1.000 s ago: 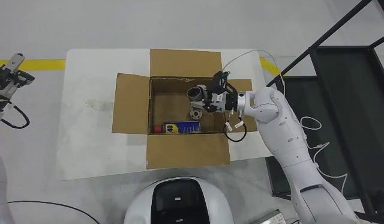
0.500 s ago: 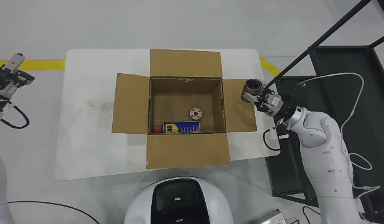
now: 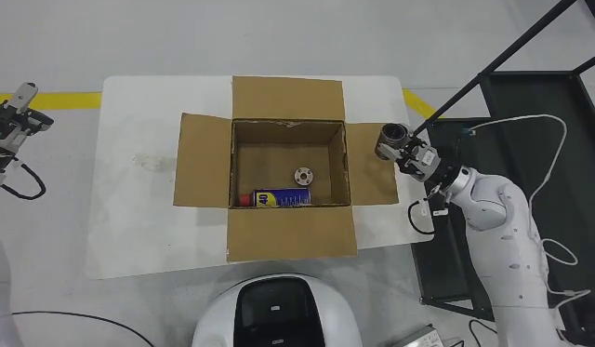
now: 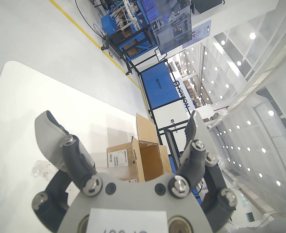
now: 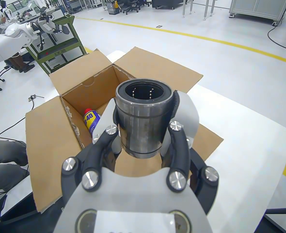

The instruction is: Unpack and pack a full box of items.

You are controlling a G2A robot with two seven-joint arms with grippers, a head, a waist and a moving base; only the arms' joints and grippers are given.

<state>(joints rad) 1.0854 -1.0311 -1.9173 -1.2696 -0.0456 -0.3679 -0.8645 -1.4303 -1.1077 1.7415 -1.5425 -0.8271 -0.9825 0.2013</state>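
An open cardboard box (image 3: 206,172) stands mid-table with its flaps spread. A blue and yellow spray can (image 3: 282,198) and a small metal flange (image 3: 303,175) lie on its floor. My right gripper (image 3: 395,148) hangs over the box's right flap, shut on a steel cylinder sleeve (image 5: 143,120) held upright between its fingers (image 5: 185,112). The spray can (image 5: 91,120) shows past it in the right wrist view. Off the table's left side, my left gripper (image 4: 123,127) is open, and the box (image 4: 143,163) lies far beyond it.
A small clear plastic scrap (image 3: 149,160) lies on the white table (image 3: 139,226) left of the box. A dark metal rack (image 3: 521,170) stands right of the table, close to my right arm. Yellow floor tape (image 3: 70,99) runs behind the table.
My right gripper has lifted the steel sleeve out of the box and carried it right, over the right flap. In the last half second it barely moved. The left arm stayed still.
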